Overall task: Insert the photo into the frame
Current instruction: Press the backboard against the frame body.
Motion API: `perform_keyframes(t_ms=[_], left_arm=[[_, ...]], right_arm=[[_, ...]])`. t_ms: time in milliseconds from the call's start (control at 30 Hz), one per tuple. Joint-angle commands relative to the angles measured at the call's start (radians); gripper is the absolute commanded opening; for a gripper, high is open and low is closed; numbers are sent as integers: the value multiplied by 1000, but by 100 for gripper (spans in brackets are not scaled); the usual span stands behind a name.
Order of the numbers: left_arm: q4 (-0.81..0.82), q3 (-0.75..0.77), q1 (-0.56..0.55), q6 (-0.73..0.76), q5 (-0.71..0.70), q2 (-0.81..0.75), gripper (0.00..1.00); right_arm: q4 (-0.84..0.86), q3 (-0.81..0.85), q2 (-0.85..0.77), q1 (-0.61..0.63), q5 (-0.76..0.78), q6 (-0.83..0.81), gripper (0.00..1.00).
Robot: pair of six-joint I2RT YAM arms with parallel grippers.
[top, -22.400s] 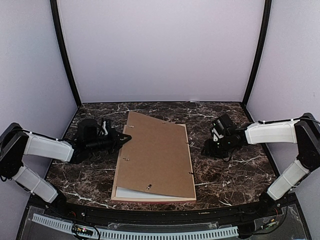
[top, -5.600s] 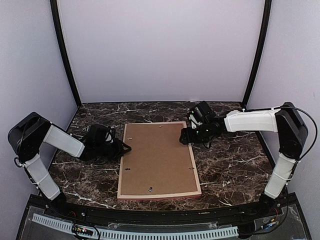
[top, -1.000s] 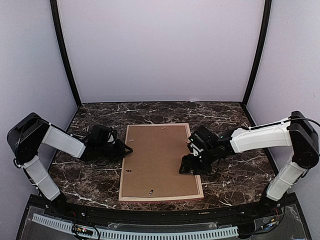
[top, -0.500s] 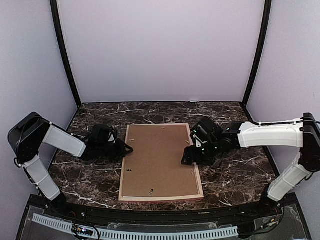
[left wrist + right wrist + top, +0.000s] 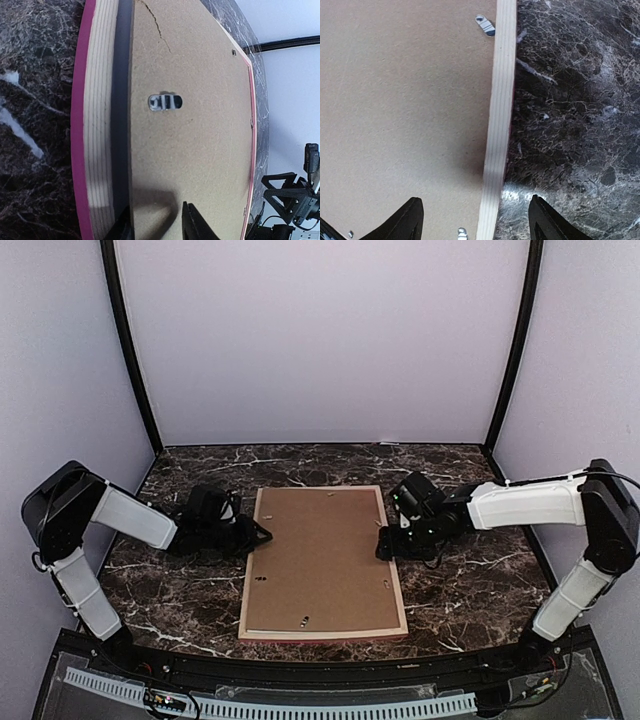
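frame (image 5: 322,634): back-up on marble table (image 5: 470,590); brown backing board (image 5: 320,560) inside | left gripper (image 5: 262,534): at frame's left rail; fingers slightly parted, empty | right gripper (image 5: 383,540): spread wide astride frame's right rail

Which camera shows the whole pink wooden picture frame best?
Top external: the pink wooden picture frame lies back up, all four rails visible. Left wrist shows mostly one long rail; right wrist only part of the opposite rail.

Pink-edged pale-wood rectangular picture frame (image 5: 320,634) lies flat, face down, on the marble table (image 5: 470,590); a brown backing board (image 5: 320,555) fills its back.
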Motion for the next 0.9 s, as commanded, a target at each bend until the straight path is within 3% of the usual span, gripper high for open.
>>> perform_keyframes(t_ms=[0, 500, 867], left_arm=[[-111, 10, -8, 36, -8, 37, 34], [-285, 83, -21, 88, -41, 12, 48], [-303, 104, -39, 91, -49, 39, 51]], right_arm=[[95, -14, 41, -10, -3, -31, 73], [115, 14, 27, -8, -10, -68, 73], [225, 111, 91, 57, -144, -105, 72]])
